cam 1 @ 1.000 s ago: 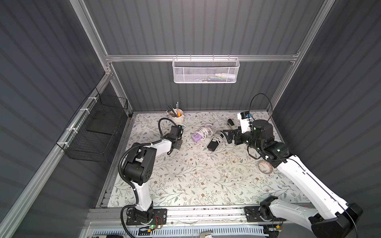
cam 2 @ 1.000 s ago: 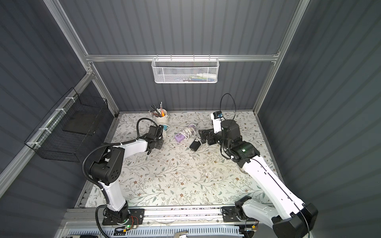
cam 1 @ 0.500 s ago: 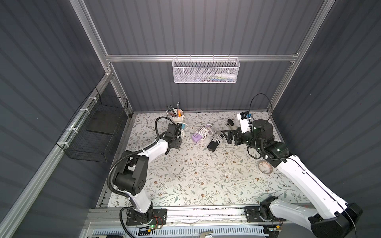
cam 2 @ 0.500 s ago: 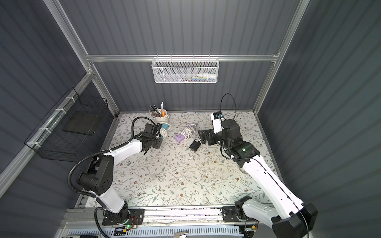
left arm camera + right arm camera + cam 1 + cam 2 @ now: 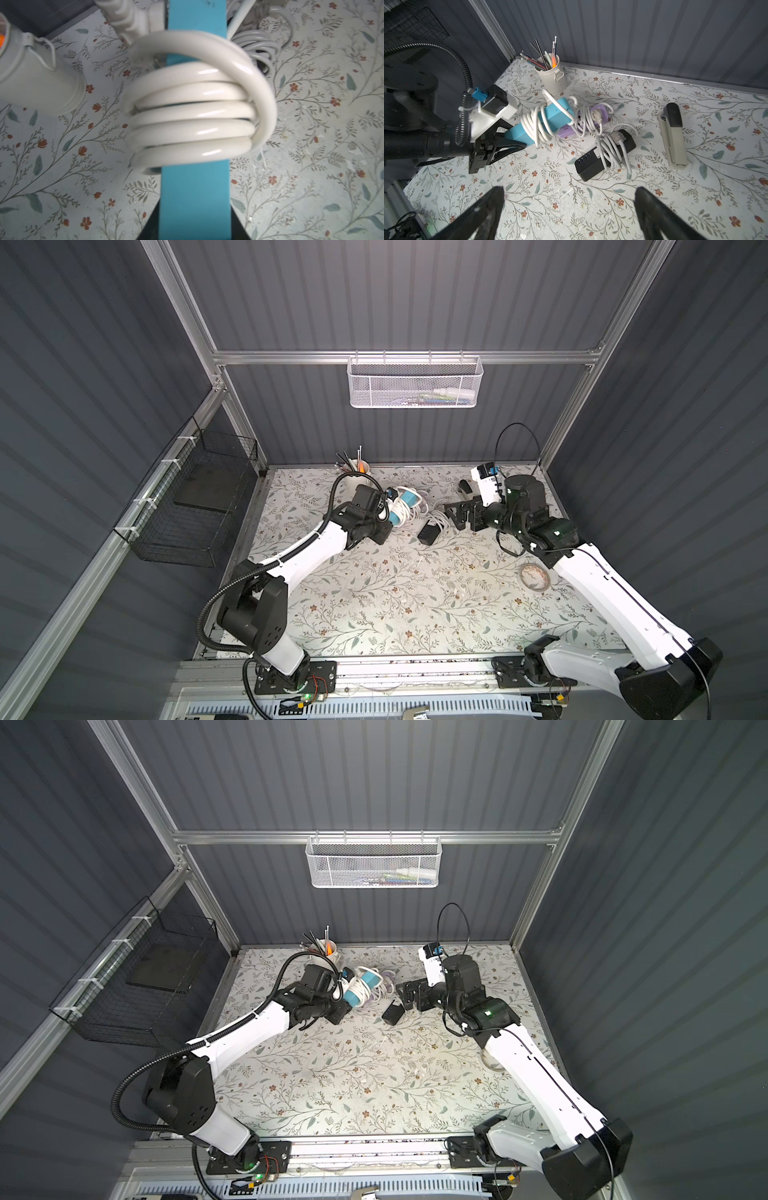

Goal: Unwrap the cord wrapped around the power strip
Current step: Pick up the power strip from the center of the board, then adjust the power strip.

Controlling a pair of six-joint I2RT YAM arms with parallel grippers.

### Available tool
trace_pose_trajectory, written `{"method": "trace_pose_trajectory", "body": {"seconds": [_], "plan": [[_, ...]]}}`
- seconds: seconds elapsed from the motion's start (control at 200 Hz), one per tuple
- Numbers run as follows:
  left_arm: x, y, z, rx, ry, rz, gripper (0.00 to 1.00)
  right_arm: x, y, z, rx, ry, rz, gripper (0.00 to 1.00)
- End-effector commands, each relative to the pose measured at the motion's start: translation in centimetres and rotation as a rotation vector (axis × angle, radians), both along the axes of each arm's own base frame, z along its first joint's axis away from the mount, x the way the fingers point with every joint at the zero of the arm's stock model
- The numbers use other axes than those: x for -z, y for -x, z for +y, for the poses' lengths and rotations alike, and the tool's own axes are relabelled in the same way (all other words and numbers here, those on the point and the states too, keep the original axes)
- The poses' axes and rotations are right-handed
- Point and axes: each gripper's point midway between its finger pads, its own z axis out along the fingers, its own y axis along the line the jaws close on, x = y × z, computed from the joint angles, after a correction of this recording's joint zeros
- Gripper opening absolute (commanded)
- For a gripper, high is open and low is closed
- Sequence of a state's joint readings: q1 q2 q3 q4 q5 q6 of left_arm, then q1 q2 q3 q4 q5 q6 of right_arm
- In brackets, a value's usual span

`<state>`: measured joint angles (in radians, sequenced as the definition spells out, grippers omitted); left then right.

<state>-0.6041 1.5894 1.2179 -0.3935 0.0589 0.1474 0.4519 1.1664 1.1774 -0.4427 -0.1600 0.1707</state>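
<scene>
A blue power strip [image 5: 556, 116] with a thick white cord [image 5: 193, 112] wound several turns around its middle is held at one end by my left gripper [image 5: 517, 139], which is shut on it. The strip [image 5: 405, 506] is tilted, and its far end lies by the pen cup and a purple strip. In the left wrist view the blue body [image 5: 195, 197] runs out from between the jaws. My right gripper [image 5: 569, 199] stands open and empty above the mat, right of the strips, and shows in both top views [image 5: 455, 514] [image 5: 405, 994].
A purple power strip [image 5: 583, 120] and a black power strip [image 5: 604, 158], each wrapped in white cord, lie beside the blue one. A pen cup [image 5: 551, 79] stands at the back. A stapler [image 5: 672, 133] and a tape roll [image 5: 535, 576] lie at the right.
My left arm has stretched out and carried its gripper rightward, toward the middle of the mat, with the blue strip in it. The right arm has stayed still.
</scene>
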Motion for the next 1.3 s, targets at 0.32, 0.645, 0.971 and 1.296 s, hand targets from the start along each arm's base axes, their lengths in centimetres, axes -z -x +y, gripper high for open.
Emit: {"method": "trace_pose_trajectory", "body": {"seconds": [0.32, 0.645, 0.971, 1.296], "plan": [[-5.5, 3.4, -5.8, 0.228, 0.035, -0.101, 0.00, 1.0, -0.1, 1.5, -0.087, 0.017, 0.081, 0.99], [-8.6, 3.4, -4.4, 0.148, -0.019, -0.353, 0.00, 1.1, -3.1, -2.5, -0.054, -0.663, 0.436, 0.99], [-7.5, 4.7, -7.1, 0.206, -0.302, -0.732, 0.00, 2.2, -4.1, -2.0, -0.069, -0.927, 0.677, 0.99], [-8.6, 3.1, -6.4, 0.072, -0.521, -1.019, 0.00, 5.4, -1.8, -2.4, 0.015, -0.860, 0.778, 0.99]]}}
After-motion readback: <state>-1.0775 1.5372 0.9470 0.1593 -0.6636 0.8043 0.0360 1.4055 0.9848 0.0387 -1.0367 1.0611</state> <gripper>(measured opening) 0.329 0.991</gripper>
